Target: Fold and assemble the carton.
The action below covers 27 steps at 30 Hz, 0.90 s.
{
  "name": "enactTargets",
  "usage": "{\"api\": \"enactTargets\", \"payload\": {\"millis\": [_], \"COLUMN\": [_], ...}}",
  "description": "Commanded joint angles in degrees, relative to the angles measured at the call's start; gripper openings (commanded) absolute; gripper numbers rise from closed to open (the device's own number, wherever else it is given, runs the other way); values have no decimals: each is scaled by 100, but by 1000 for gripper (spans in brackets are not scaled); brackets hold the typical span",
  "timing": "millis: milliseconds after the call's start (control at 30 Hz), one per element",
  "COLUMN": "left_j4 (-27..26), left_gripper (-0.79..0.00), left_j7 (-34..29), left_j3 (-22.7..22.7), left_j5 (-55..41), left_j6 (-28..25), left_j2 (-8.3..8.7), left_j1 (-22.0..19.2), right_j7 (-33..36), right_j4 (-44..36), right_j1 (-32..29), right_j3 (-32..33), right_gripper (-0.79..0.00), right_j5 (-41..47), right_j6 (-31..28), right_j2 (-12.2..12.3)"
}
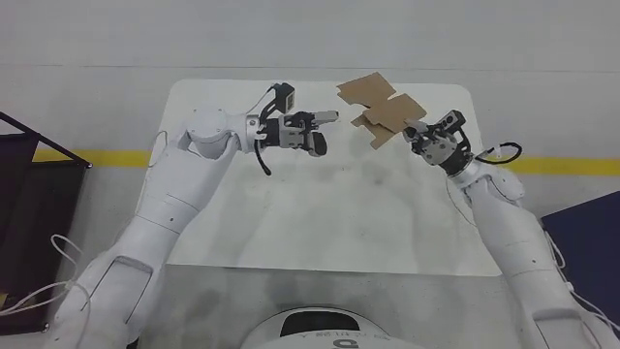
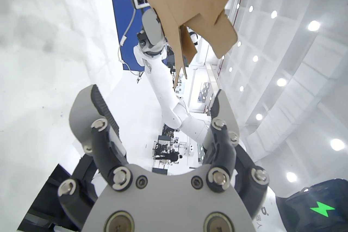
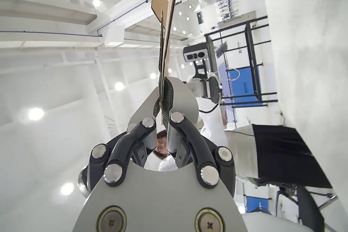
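The top view looks down on the tabletop (image 1: 310,213) from above both arms. The wrist views sit close behind the left tool (image 2: 156,91) and right tool (image 3: 164,91), facing each other's arm; all three share the carton (image 1: 380,107).

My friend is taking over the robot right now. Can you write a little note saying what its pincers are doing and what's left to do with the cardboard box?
Right pincer: shut on one edge of the carton, holding it up over the far edge of the table.
Left pincer: open and empty, pointed at the carton but not touching it.
Done: the carton is lifted off the table.
Left: the carton looks flat, with its flaps sticking out, so all the folding and assembling remains.
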Motion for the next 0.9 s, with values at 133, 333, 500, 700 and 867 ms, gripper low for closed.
{"api": "enactTargets", "payload": {"millis": [133,333,500,700,867], "left_j4": [-285,-376,-390,-390,-452], "left_gripper": [0,0,0,0,0], "left_j7": [298,735,798,798,953], "left_j3": [-123,-175,-186,-186,-109], "left_j5": [26,-88,-133,-133,-100], "left_j6": [289,997,1219,1219,1089], "left_j2": [52,67,70,70,61], "left_j1": [227,352,356,356,486], "right_j7": [-741,-1418,-1418,-1418,-1541], "right_j4": [-469,-884,-884,-884,-1020], "right_j1": [-285,-540,-540,-540,-588], "right_j3": [291,468,468,468,444], "right_gripper": [-785,-785,-785,-785,-785], "right_j5": [-954,-1710,-1710,-1710,-1778], "right_j6": [-1239,-1880,-1880,-1880,-1852], "right_j2": [67,104,104,104,96]}}
